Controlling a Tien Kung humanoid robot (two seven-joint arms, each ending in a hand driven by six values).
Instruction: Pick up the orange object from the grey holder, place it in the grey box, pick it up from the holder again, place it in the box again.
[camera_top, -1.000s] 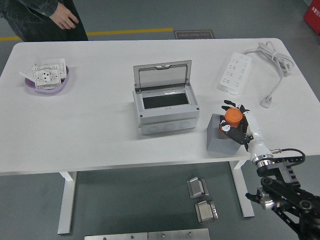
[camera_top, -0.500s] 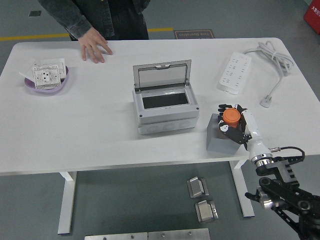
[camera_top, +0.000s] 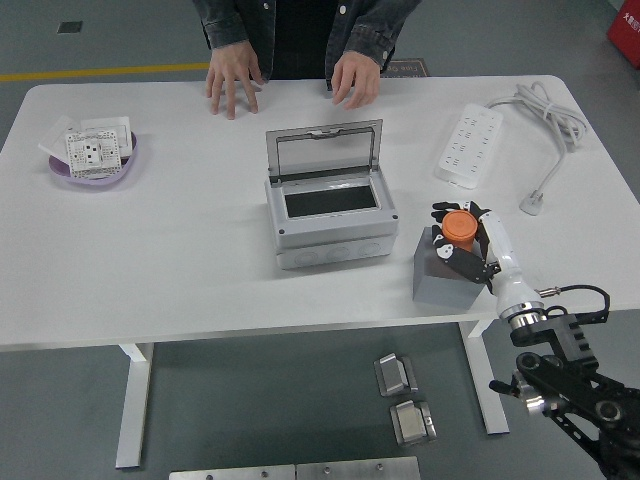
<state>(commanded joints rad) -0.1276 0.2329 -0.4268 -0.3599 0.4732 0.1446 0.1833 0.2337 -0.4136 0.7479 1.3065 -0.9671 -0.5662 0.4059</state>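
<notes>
The robot's right hand (camera_top: 462, 240) is closed around the orange object (camera_top: 459, 225), which now rides above the top of the grey holder (camera_top: 440, 270) near the right front edge of the white bench (camera_top: 180, 260). Over the past second the hand and the object have drifted a little left and farther from the near edge, which suggests the object is being lifted out of its seat rather than merely gripped there; whether it has fully cleared the holder cannot be told from this angle. The grey box (camera_top: 330, 215) stands just left of the holder, lid raised and its dark interior open, well placed to receive the object.

At the far side of the bench a person has stepped to the centre, and both of the person's hands, one (camera_top: 232, 82) to the left and one (camera_top: 355, 80) to the right, now rest flat on the surface behind the box; a second ago only one hand was in sight, off the bench at the far left corner.

A purple dish (camera_top: 95, 160) holding a white socket plate sits far left, and a white power strip (camera_top: 467, 147) with its cable lies far right. The robot's left arm is out of view.
</notes>
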